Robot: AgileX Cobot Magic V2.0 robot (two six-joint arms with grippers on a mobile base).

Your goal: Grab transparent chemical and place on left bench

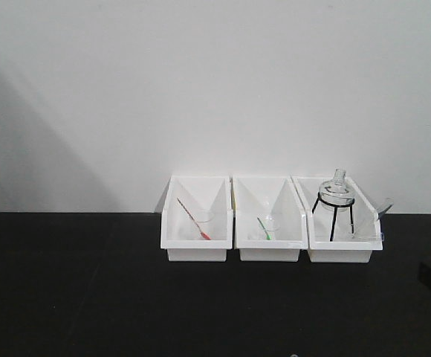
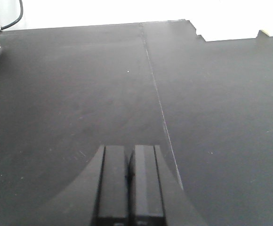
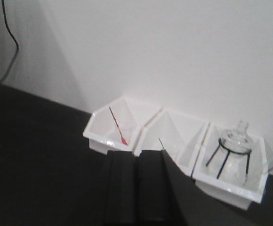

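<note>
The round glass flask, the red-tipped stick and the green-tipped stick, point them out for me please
round glass flask point(image 1: 336, 191), front view, on its bulb above the black stand.
red-tipped stick point(image 1: 194, 220), front view, mid-shaft, left bin.
green-tipped stick point(image 1: 263, 227), front view, mid-shaft, middle bin.

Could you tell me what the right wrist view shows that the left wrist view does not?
Only the right wrist view shows three white bins against the wall: one with a red stirrer, and one with a glass flask on a black tripod stand, plus the right gripper, fingers together. Only the left wrist view shows the left gripper, also shut, and a seam across the black benchtop. Both share that dark bench and nothing held.
</note>
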